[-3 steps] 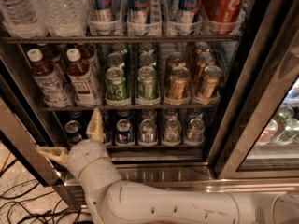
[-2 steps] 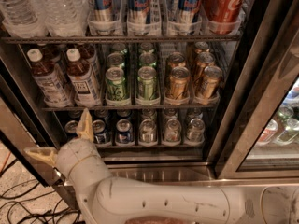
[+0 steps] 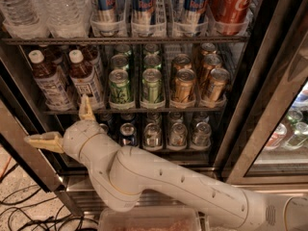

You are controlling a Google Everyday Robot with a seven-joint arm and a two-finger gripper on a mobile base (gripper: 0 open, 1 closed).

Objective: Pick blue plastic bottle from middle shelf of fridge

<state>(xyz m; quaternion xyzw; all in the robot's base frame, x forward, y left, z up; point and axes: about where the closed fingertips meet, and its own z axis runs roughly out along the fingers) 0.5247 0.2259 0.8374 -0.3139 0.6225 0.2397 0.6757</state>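
Two small bottles of dark brown drink with white caps and white labels with blue print stand at the left of the middle shelf (image 3: pixel 144 110): one (image 3: pixel 47 80) far left, one (image 3: pixel 86 77) beside it. Green cans (image 3: pixel 120 85) and gold cans (image 3: pixel 184 85) fill the lanes to their right. My gripper (image 3: pixel 65 125) is open and empty, just below and in front of the bottles. One fingertip (image 3: pixel 85 109) points up at the shelf's front edge under the right bottle. The other (image 3: pixel 42 141) points left, outside the fridge's dark frame (image 3: pixel 250 95).
The top rack holds ribbed water bottles (image 3: pixel 62 8), tall blue cans (image 3: pixel 144 4) and a red can (image 3: pixel 231 4). The rack below holds small cans (image 3: pixel 153 134). The open door's frame (image 3: pixel 24 153) slants at the left. Cables (image 3: pixel 29 211) lie on the floor. A second cooler (image 3: pixel 288 129) stands at the right.
My gripper has moved a little to the left and then risen, so its upper fingertip now reaches the middle shelf's front edge. It stays open. The bottles have not moved.
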